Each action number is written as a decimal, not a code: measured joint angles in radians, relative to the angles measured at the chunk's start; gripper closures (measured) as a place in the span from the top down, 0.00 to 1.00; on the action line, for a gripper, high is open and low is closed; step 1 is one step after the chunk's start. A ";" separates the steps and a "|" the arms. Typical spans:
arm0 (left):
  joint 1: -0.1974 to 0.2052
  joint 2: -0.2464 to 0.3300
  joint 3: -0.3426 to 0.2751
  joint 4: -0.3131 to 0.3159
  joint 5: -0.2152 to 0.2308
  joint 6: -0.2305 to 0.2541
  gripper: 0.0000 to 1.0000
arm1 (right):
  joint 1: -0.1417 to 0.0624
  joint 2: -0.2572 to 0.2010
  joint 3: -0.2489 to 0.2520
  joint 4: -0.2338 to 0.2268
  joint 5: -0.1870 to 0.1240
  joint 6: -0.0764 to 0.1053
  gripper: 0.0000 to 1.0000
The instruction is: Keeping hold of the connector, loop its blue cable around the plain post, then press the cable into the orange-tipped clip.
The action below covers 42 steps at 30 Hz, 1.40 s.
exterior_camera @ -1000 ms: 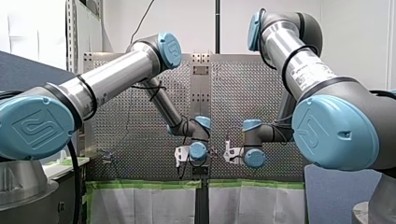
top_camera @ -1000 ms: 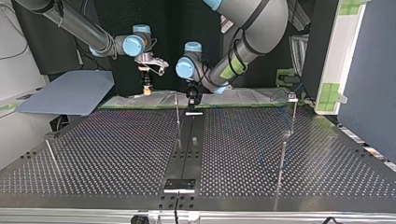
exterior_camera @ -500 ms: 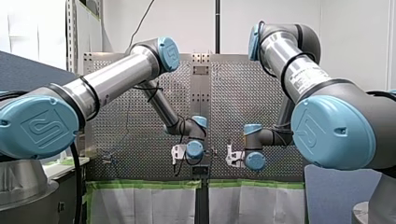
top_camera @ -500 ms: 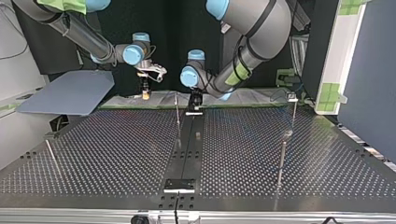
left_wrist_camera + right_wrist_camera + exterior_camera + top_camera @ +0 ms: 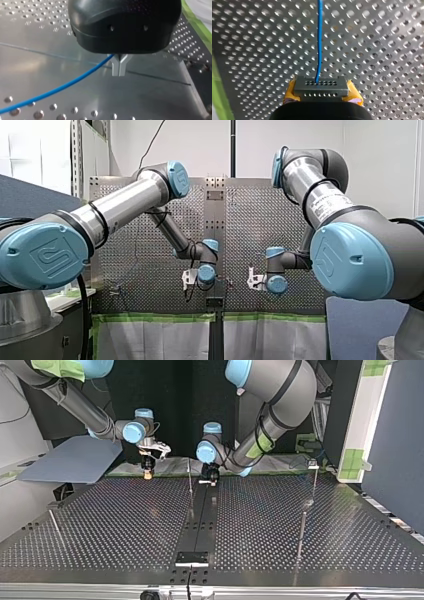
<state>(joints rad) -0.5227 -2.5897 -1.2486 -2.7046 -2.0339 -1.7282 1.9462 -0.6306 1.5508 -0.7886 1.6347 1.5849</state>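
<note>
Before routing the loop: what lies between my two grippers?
In the top view, one thin upright post shows between my right gripper and my left gripper; whether it stands on their line or nearer the camera is unclear.

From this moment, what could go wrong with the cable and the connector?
1. The connector is gripped only between the right gripper's yellow pads; a hard pull along the blue cable might drag it out.
2. The left gripper's metal fingers appear shut on the cable; it might kink there instead of sliding.
3. In the top view a thin post stands between the two grippers; the cable might snag on it.
</note>
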 joint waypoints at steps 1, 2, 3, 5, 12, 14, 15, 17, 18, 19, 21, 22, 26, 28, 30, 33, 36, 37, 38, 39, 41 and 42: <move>0.002 0.000 0.001 -0.001 0.001 0.000 0.00 | -0.006 0.000 -0.005 0.001 -0.003 0.000 0.00; 0.006 0.000 0.001 -0.003 0.001 0.001 0.00 | -0.010 0.000 -0.009 0.002 -0.006 0.001 0.00; 0.008 0.000 0.002 -0.004 0.002 0.002 0.00 | -0.015 0.000 -0.012 0.004 -0.008 0.001 0.00; 0.011 0.000 0.002 -0.006 0.003 0.002 0.00 | -0.023 0.001 -0.017 0.009 -0.015 0.001 0.00; 0.018 0.000 0.003 -0.010 0.004 0.001 0.00 | -0.040 0.001 -0.020 0.015 -0.033 0.004 0.00; 0.020 0.000 0.003 -0.012 0.004 0.000 0.00 | -0.042 0.002 -0.020 0.016 -0.037 0.008 0.00; 0.021 0.000 0.003 -0.013 0.004 0.000 0.00 | -0.043 0.002 -0.020 0.016 -0.039 0.009 0.00; 0.022 0.000 0.003 -0.013 0.004 -0.001 0.00 | -0.045 0.002 -0.020 0.017 -0.041 0.011 0.00; 0.023 0.000 0.002 -0.014 0.004 -0.002 0.00 | -0.046 0.002 -0.020 0.017 -0.041 0.011 0.00; 0.023 0.000 0.002 -0.014 0.003 -0.002 0.00 | -0.047 0.002 -0.020 0.017 -0.042 0.012 0.00; 0.024 0.000 0.002 -0.015 0.003 -0.002 0.00 | -0.049 0.002 -0.020 0.017 -0.042 0.012 0.00; 0.024 0.000 0.002 -0.015 0.003 -0.002 0.00 | -0.050 0.002 -0.020 0.017 -0.042 0.013 0.00; 0.025 0.000 0.002 -0.016 0.004 -0.002 0.00 | -0.052 0.002 -0.020 0.017 -0.048 0.015 0.00; 0.025 0.000 0.002 -0.017 0.004 -0.003 0.00 | -0.052 0.002 -0.020 0.016 -0.053 0.018 0.00; 0.026 0.000 0.002 -0.019 0.005 -0.006 0.00 | -0.052 0.002 -0.020 0.016 -0.055 0.022 0.00; 0.026 0.000 0.002 -0.020 0.015 -0.009 0.04 | -0.052 0.002 -0.020 0.017 -0.059 0.026 0.00; 0.025 0.000 -0.002 -0.018 0.024 -0.007 0.34 | -0.049 0.003 -0.020 0.017 -0.064 0.028 0.00; 0.025 0.000 -0.003 -0.018 0.026 -0.005 0.34 | -0.048 0.003 -0.020 0.018 -0.065 0.029 0.00; 0.024 0.001 -0.004 -0.018 0.028 -0.001 0.53 | -0.048 0.003 -0.020 0.019 -0.066 0.029 0.00; 0.024 0.001 -0.005 -0.018 0.030 0.003 0.65 | -0.048 0.003 -0.020 0.021 -0.066 0.029 0.00; 0.022 0.001 -0.005 -0.019 0.040 0.016 0.78 | -0.047 0.003 -0.020 0.023 -0.067 0.029 0.00; 0.022 0.001 -0.006 -0.020 0.046 0.022 0.88 | -0.046 0.003 -0.020 0.024 -0.067 0.029 0.00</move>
<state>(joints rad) -0.5008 -2.5886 -1.2543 -2.7242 -1.9880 -1.7062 1.9002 -0.6279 1.5309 -0.7641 1.5678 1.6141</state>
